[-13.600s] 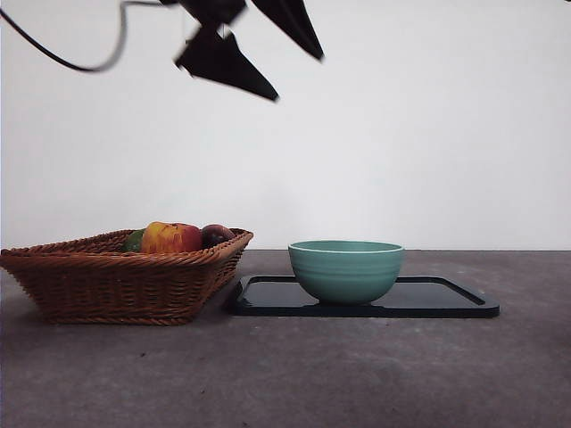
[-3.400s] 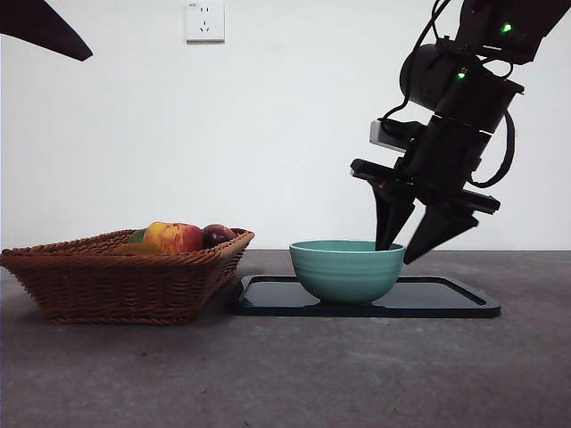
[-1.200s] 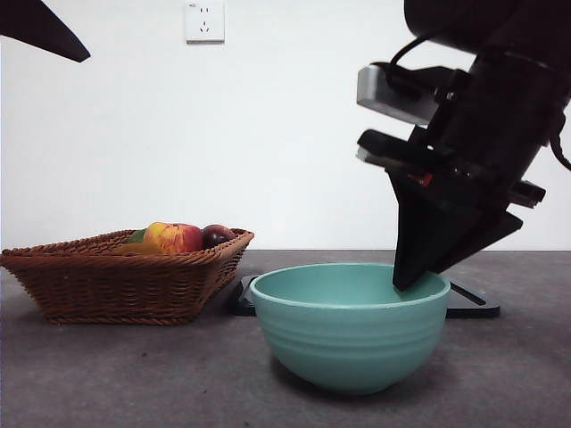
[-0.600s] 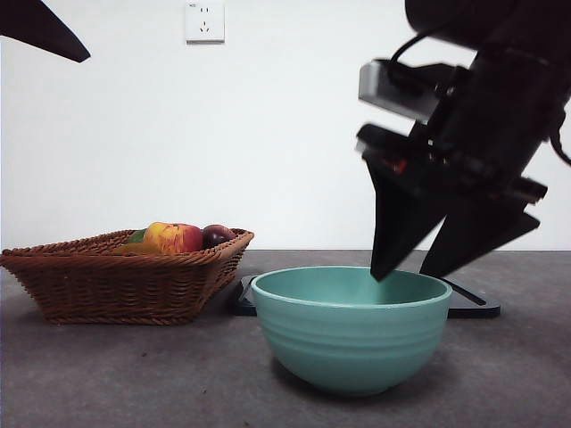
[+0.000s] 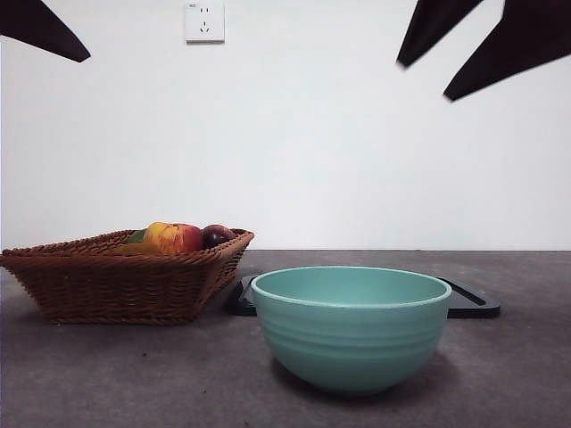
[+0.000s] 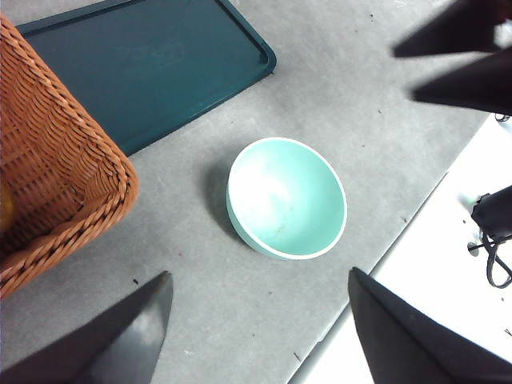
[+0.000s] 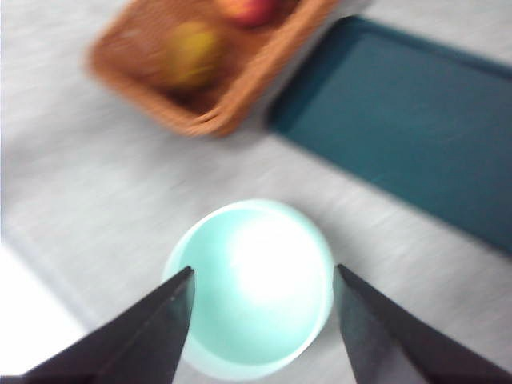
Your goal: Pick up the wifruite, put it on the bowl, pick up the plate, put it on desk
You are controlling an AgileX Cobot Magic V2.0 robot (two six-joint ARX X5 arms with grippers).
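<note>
Front view: your bowl (image 5: 351, 326) sits on the worktop (image 5: 134, 374), in front of the dark tray (image 5: 468, 301), beside the wicker basket (image 5: 116, 278) with its apple (image 5: 171, 237) and plum (image 5: 216, 234). One claw (image 5: 439, 73) hangs high, jaws apart.

Left wrist view: your left claw (image 6: 260, 300) is wide open, high to the left of the empty bowl (image 6: 286, 197).

Right wrist view: your right claw (image 7: 262, 282) is part open above the bowl (image 7: 250, 284); a blurred yellowish fruit (image 7: 192, 53) lies in the basket (image 7: 208, 72), and I cannot tell if it's the wifruite.

Lab bench (bare wall (image 5: 285, 160); socket (image 5: 204, 20))
</note>
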